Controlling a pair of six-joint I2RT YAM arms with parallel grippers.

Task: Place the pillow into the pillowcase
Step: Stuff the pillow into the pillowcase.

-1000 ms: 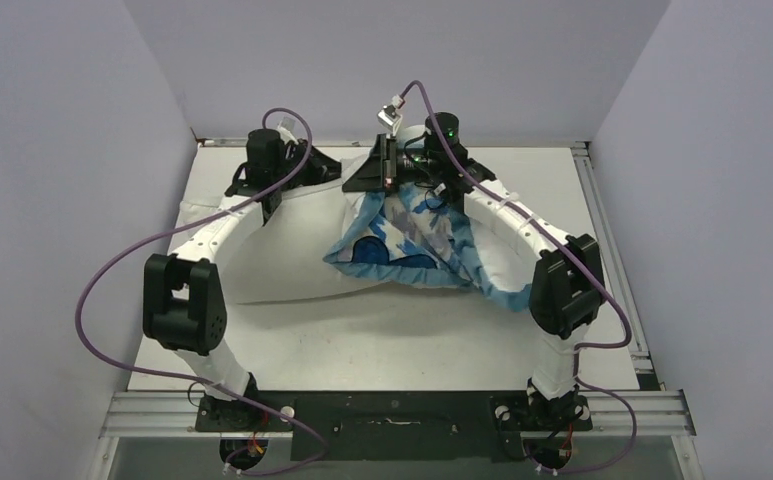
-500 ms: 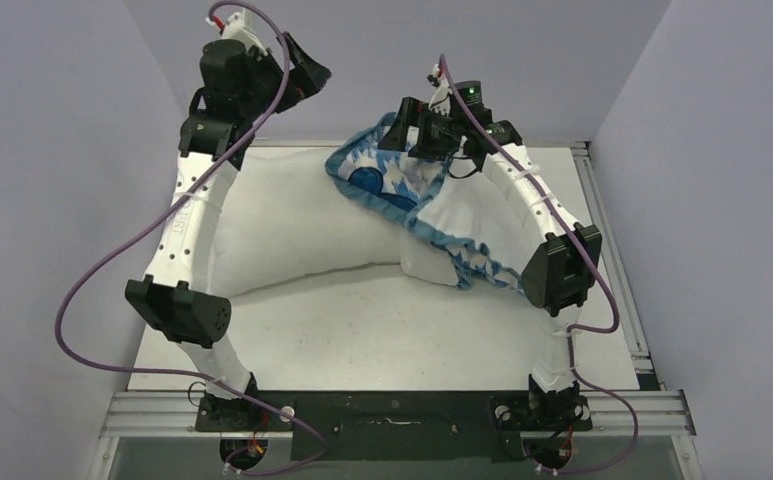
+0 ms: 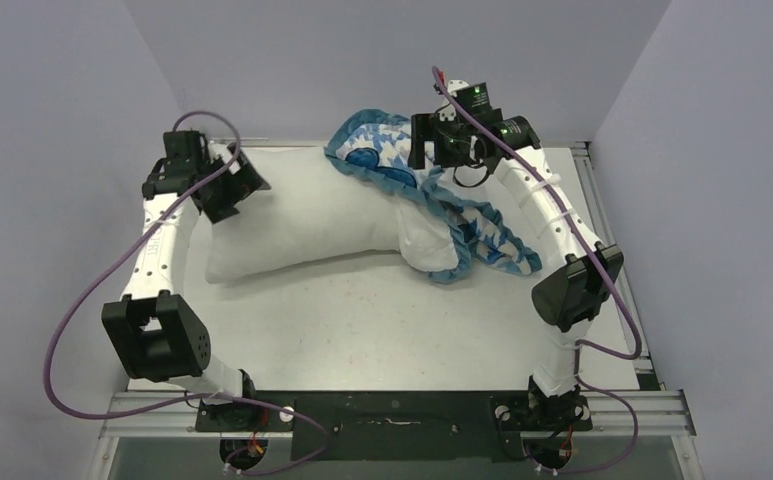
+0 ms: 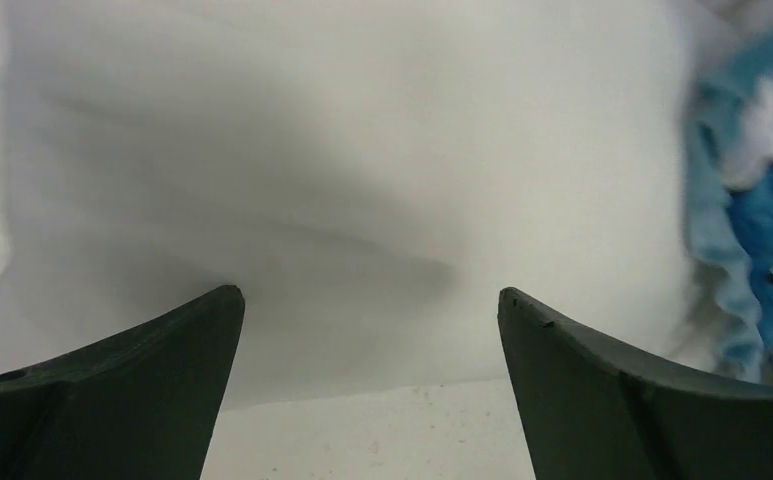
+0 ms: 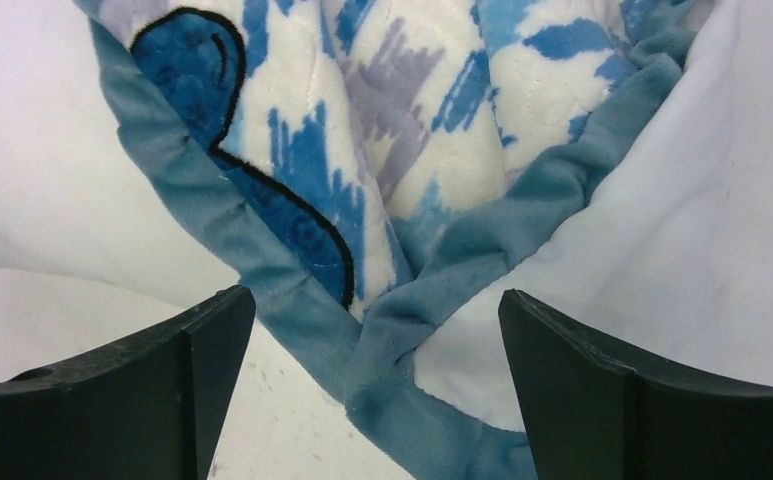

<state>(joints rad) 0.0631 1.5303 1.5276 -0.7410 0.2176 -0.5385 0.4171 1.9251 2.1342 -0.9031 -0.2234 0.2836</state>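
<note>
The plump white pillow (image 3: 302, 215) lies across the back of the table. It fills the left wrist view (image 4: 342, 170). The pillowcase (image 3: 417, 185), blue-edged and splashed with blue, white and grey, is draped over the pillow's right end and bunched up toward the back wall. My left gripper (image 3: 242, 192) hangs open just over the pillow's left end, and its fingers (image 4: 370, 310) hold nothing. My right gripper (image 3: 420, 152) stands open above the pillowcase's back part. Below its fingers (image 5: 377, 310) lie the blue ruffled edge (image 5: 402, 330) and the white inner face (image 5: 682, 250), apart from both fingers.
The white table (image 3: 382, 320) spreads in front of the pillow. The back wall stands close behind both grippers. Grey side walls close in the left and right. A metal rail (image 3: 602, 230) runs along the table's right edge.
Both grippers have opened. The pillowcase was let go and has settled over the pillow's right end. My left arm rose high, then came down over the pillow's left end.
</note>
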